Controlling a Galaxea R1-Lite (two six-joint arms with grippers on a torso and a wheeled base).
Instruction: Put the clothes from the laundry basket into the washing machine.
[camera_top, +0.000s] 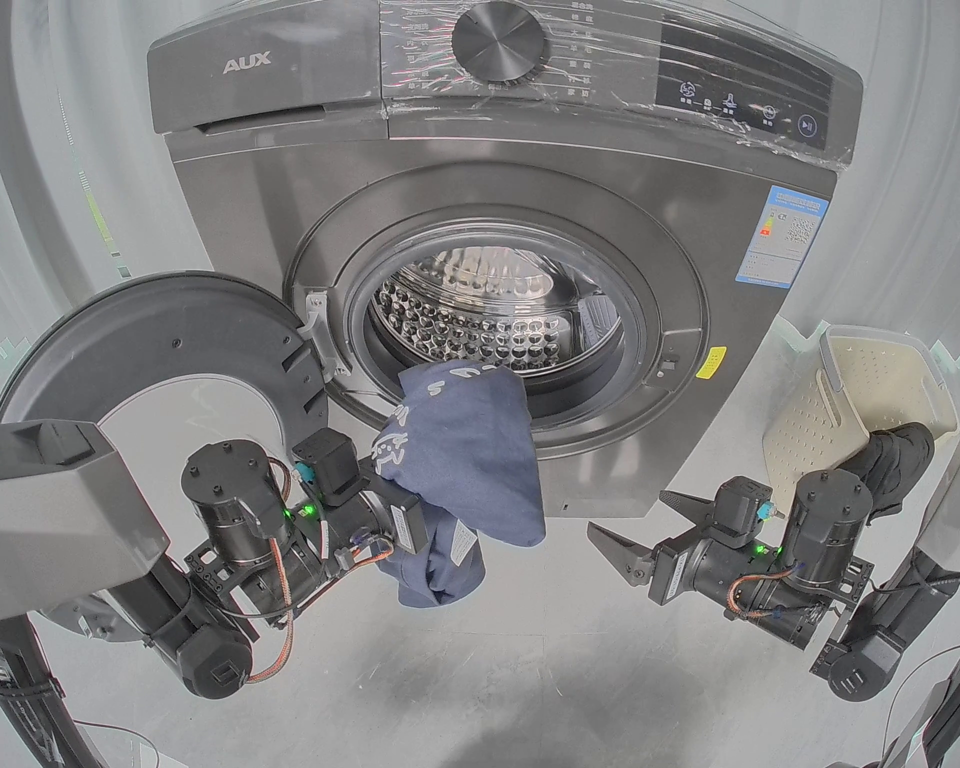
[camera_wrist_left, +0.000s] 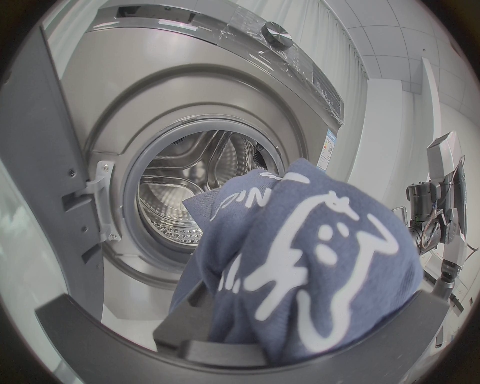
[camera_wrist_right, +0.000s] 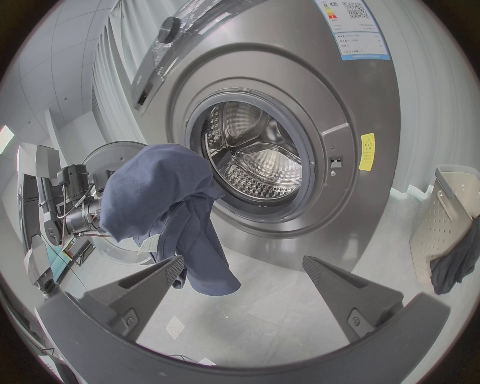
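The left pincer (camera_top: 418, 525) is clamped on a navy garment (camera_top: 470, 450), which bunches over its fingers and hangs below them above the floor (camera_top: 520, 660). The cloth's top is in front of the drum opening (camera_top: 480, 300) of the washing machine (camera_top: 600, 180), at about 7 o'clock on the rim and not inside. The open door (camera_top: 150, 330) stands at 9 o'clock. The right pincer (camera_top: 625, 512) has its fingers apart and holds nothing. At 4 o'clock from the machine the laundry basket (camera_top: 880, 380) stands upright, with a dark garment (camera_top: 895, 455) at its mouth.
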